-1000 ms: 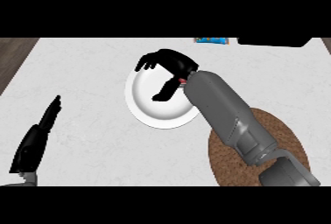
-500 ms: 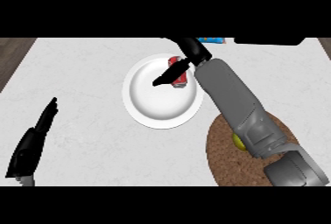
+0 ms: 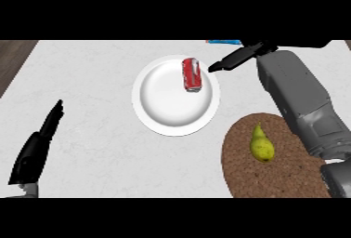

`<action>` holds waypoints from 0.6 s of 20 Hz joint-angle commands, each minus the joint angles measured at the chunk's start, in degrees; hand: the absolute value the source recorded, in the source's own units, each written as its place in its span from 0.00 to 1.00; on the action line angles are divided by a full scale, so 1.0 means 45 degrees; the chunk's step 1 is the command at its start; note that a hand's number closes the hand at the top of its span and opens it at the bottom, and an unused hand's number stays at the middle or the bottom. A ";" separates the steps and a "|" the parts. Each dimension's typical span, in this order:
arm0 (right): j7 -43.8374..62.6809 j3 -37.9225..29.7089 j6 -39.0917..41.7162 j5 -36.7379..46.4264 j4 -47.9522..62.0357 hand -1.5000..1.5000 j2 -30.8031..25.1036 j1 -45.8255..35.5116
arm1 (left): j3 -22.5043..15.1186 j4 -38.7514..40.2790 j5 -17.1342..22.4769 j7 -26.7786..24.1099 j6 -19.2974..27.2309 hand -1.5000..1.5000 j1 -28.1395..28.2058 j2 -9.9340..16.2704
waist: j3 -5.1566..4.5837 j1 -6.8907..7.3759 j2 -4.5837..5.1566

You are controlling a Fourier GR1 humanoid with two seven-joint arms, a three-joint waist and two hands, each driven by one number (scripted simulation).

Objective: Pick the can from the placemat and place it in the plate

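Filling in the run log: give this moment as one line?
can: lying in plate | right hand: open, beside plate, off can | left hand: open, resting | pear: on placemat

Red can (image 3: 192,74), white plate (image 3: 165,116), yellow pear (image 3: 260,144) (brown speckled placemat (image 3: 274,176))

Right hand (image 3: 237,59) sits at far upper right, fingers straight, holding nothing, grey forearm stretched behind. Left hand (image 3: 40,143) rests lower left, fingers straight.
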 commanded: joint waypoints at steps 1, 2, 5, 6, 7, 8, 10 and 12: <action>-0.1150 -0.0349 0.1110 -0.0128 0.0500 0.00 -0.1065 0.0257 | 0.0091 0.0582 -0.0065 -0.0455 0.0024 0.50 -0.0336 0.0024 | 0.0000 0.0168 0.0151; -0.1100 -0.0361 0.1199 -0.0086 0.0586 0.00 -0.1207 -0.0016 | -0.0130 0.0159 -0.0095 -0.0056 0.0173 0.50 -0.0352 -0.0294 | 0.0009 0.0259 0.0126; -0.1918 -0.0143 0.1583 0.0273 0.0657 0.00 -0.1855 0.0193 | -0.0270 0.0229 -0.0069 -0.0191 -0.0205 0.50 -0.0374 -0.0127 | 0.0019 0.0401 0.0216; -0.1799 -0.0232 0.1877 0.0226 0.0810 0.00 -0.2175 0.0106 | -0.0200 -0.0022 -0.0182 -0.0340 0.0080 0.50 0.0224 -0.0226 | 0.0016 0.0421 0.0116; -0.2028 -0.0140 0.2043 0.0344 0.0837 0.00 -0.2235 0.0134 | -0.0151 0.0305 -0.0076 -0.0117 -0.0162 0.50 -0.0463 -0.0071 | 0.0017 0.0344 0.0180; -0.2340 -0.0094 0.1657 0.0445 0.0940 0.00 -0.2033 0.0394 | -0.0117 0.0005 0.0083 -0.0004 -0.0266 0.50 -0.0394 -0.0062 | 0.0027 0.0501 0.0209; -0.2522 -0.0204 0.2448 0.0379 0.1108 0.00 -0.2726 0.0535 | -0.0240 -0.0136 -0.0160 -0.0036 -0.0034 0.50 -0.0226 -0.0178 | 0.0035 0.0453 0.0190; -0.2733 -0.0203 0.2226 0.0456 0.1145 0.00 -0.2860 0.0494 | -0.0112 -0.0162 0.0062 0.0206 -0.0382 0.50 -0.0604 0.0081 | 0.0046 0.0594 0.0288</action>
